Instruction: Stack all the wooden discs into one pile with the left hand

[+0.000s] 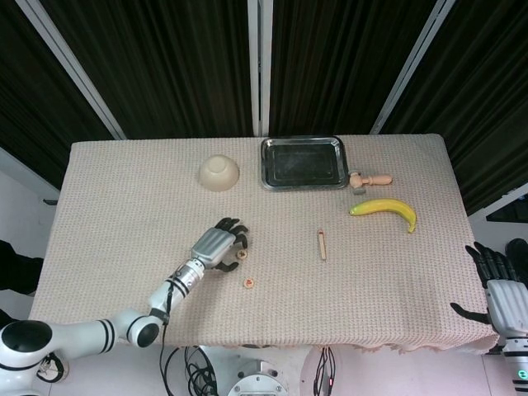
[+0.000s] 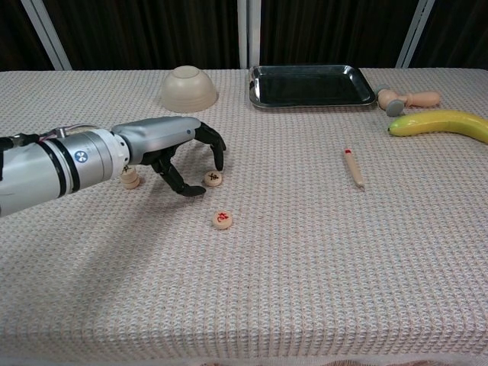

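While the left hand (image 2: 181,152) hangs low over the cloth w/ fingers spread and curved down, it holds nothing; its fingertips (image 2: 219,162) arch over one wooden disc (image 2: 213,178), thumb just left of it, contact can't be judged. That disc is pale, round, flat, w/ a dark character on top. A second disc (image 2: 222,219), same pale wood but w/ a red character, lies nearer the front edge, apart from the hand. Left of the hand, partly hidden behind the forearm, sits a short stack of discs (image 2: 130,178), two high as far as can be told.

Right hand (image 1: 495,289) sits off the table's right edge in the head view, fingers apart, gripping nothing.

Surface: table (image 2: 305,290) covered w/ a beige woven cloth. At the back an upturned cream bowl (image 2: 187,88) and a dark metal tray (image 2: 311,84); right of the tray a wooden-handled tool (image 2: 408,99) and a banana (image 2: 442,123). A small wooden stick (image 2: 353,168) w/ a red tip lies mid-right. Behind: black curtains (image 1: 165,58) w/ pale metal bars.
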Available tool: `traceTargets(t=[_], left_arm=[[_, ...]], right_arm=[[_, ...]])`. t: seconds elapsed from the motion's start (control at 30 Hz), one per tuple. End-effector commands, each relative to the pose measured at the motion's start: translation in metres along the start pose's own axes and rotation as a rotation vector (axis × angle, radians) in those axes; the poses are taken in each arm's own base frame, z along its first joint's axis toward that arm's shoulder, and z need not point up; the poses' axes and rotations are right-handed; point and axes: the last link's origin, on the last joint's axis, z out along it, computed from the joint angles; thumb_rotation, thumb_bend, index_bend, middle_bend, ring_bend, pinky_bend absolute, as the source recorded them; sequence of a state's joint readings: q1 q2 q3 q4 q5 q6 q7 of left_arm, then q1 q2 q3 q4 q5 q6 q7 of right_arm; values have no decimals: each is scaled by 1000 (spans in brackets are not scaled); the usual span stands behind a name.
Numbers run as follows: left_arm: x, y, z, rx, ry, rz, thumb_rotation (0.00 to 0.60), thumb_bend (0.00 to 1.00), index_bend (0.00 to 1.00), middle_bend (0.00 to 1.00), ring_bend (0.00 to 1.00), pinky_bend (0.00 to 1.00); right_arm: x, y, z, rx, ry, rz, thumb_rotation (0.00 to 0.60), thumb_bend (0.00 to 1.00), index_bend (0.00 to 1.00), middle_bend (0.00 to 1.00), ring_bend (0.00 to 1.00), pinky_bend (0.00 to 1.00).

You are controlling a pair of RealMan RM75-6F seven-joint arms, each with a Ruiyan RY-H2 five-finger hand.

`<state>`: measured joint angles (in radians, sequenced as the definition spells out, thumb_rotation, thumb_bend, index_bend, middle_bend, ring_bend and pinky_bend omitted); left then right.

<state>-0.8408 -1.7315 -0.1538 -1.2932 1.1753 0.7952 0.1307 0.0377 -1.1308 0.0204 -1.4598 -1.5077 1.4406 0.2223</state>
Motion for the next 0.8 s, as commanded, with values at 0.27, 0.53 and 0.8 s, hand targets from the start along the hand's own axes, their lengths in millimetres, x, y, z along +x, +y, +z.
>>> traceTargets(t=[0.27,0.53,0.8], left_arm=[[-4,1,4,-6,1,15,600,286,416,136,0,0],[-4,-2,4,0,6,19,600,298,458,140,0,0],[-1,-5,2,1,19,8,600,331,514,155,0,0]], right_arm=[[0,1,0,-3,-1,2,600,0,0,0,0,0],[-1,3,0,-7,-7,1,600,0,0,0,0,0],[-2,3,-1,-10,-8,-1,600,0,0,0,0,0]])
